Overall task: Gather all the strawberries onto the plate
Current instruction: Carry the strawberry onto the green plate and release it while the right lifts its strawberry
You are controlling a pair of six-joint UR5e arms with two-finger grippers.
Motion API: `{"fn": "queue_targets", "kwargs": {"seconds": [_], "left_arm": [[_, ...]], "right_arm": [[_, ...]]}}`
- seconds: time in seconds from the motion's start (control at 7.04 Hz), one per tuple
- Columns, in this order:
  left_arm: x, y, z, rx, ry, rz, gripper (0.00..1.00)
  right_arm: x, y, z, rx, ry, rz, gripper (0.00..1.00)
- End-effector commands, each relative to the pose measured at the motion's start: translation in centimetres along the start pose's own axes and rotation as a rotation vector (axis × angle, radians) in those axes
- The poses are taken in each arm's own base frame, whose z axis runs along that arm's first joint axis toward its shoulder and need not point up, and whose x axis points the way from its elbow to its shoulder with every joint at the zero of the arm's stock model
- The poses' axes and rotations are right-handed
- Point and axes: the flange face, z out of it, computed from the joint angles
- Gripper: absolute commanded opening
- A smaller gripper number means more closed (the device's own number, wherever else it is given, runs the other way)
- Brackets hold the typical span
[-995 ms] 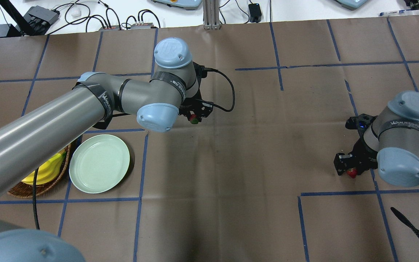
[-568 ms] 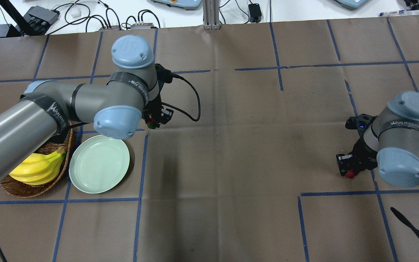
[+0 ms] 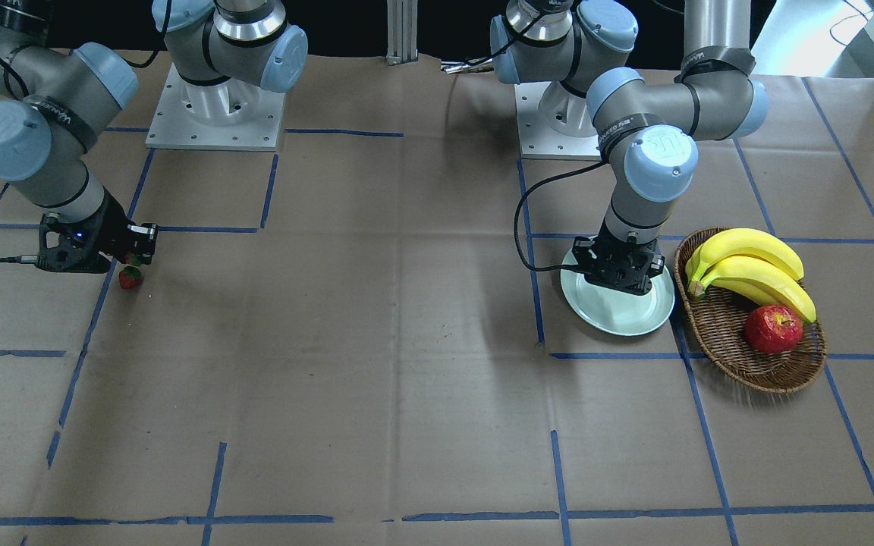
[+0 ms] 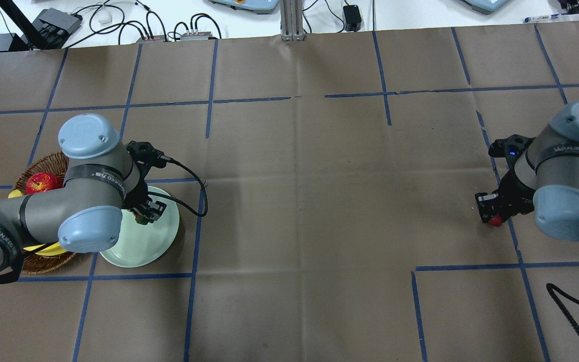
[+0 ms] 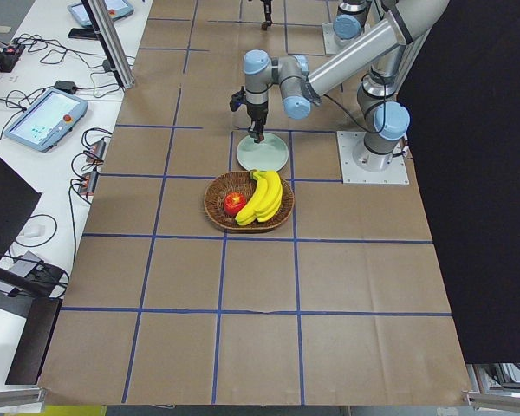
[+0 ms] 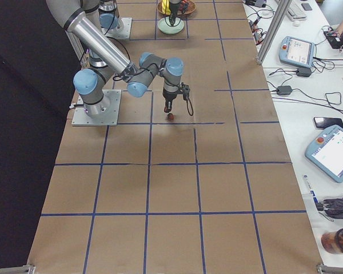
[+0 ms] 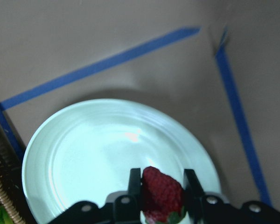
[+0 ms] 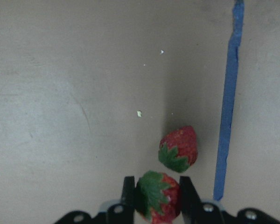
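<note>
My left gripper [image 4: 145, 213] is shut on a strawberry [image 7: 161, 191] and holds it just above the pale green plate [image 4: 143, 249], over its side away from the basket. The plate [image 7: 84, 154] has nothing lying on it. My right gripper [image 8: 156, 179] is shut on a second strawberry [image 8: 157, 198] a little above the table at the far right. A third strawberry [image 8: 178, 148] lies on the brown paper just ahead of the right fingertips; it also shows in the front-facing view [image 3: 130, 278] below the right gripper [image 3: 133, 254].
A brown wicker basket [image 3: 786, 371] right beside the plate holds bananas [image 3: 748, 265] and a red apple [image 3: 772, 329]. The left arm's cable [image 4: 189, 193] hangs over the plate's edge. Blue tape lines cross the brown paper.
My left arm has swung from the table's middle to above the plate, carrying its strawberry. My right gripper has shifted slightly away from the robot, now shut on its strawberry.
</note>
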Motion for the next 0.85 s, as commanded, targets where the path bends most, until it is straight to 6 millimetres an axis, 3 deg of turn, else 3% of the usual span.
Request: {"fn": "queue_targets", "kwargs": {"seconds": [0.0,0.14,0.28,0.43,0.57,0.71], "left_arm": [[-1.9,1.6,1.9,-0.006,0.009,-0.018,0.15],[-1.9,1.6,1.8,-0.002,0.01,-0.023,0.38],[-2.0,1.5,1.7,0.003,0.012,-0.027,0.75],[-2.0,1.6,1.3,0.009,0.008,-0.028,0.85],[-2.0,1.6,1.1,0.015,0.006,-0.027,0.88],[-2.1,1.6,0.9,0.02,0.003,-0.029,0.88]], "right_arm": [[-4.4,-3.3,-6.6,0.034,0.013,-0.114,0.04],[-7.8,-4.7,-7.7,0.044,0.018,-0.116,0.04],[-13.7,-6.2,-7.2,0.048,-0.013,-0.119,0.04],[-20.3,-7.6,-6.8,0.05,-0.034,-0.091,0.04],[-27.9,-8.8,-6.2,0.049,-0.03,-0.092,0.04],[-34.1,-8.9,-4.3,0.029,-0.022,-0.075,0.04]]}}
